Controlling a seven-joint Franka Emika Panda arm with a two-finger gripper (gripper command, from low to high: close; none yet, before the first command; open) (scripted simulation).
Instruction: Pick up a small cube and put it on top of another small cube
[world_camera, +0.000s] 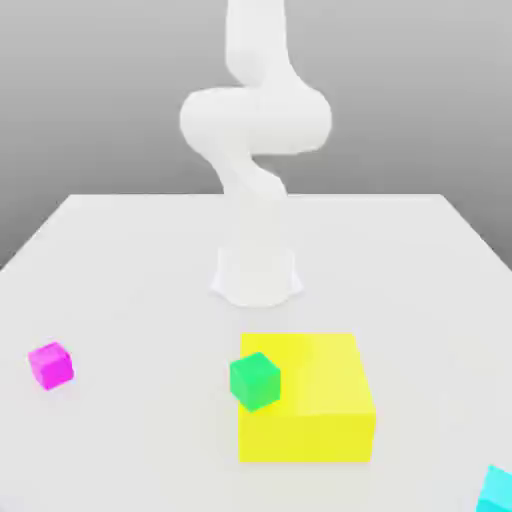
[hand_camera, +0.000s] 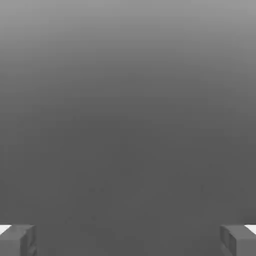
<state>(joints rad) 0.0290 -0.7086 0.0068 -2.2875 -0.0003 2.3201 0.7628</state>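
The small cube (world_camera: 497, 490) sits on the white table (world_camera: 120, 260) at the near edge of the exterior view, far over on that view's right, and the frame cuts part of it off. It stands well apart from the big yellow block (world_camera: 320, 410), from the green cube (world_camera: 255, 380) that shows against the block's side on the exterior view's left, and from the magenta cube (world_camera: 51, 365) out toward the exterior view's left.

The hand (hand_camera: 128, 241) has its two fingers (hand_camera: 17, 240) spread wide apart with nothing between them; the hand view looks onto plain grey past them.

As for handling, the cyan cube looks like a rigid, plain-faced solid: probably light, given how little of it there is beside the yellow block, and not likely to deform or break under a squeeze. Its faces appear smooth, so it may slip a little if pinched near an edge. The sensible hold is across two opposite flat side faces, fingers square to them and centred, low enough to catch the middle of the cube. With so much of it cropped, its exact turn on the table is hard to judge, so the wrist angle would need settling once it is properly in sight. Open table around it leaves room for both fingers.
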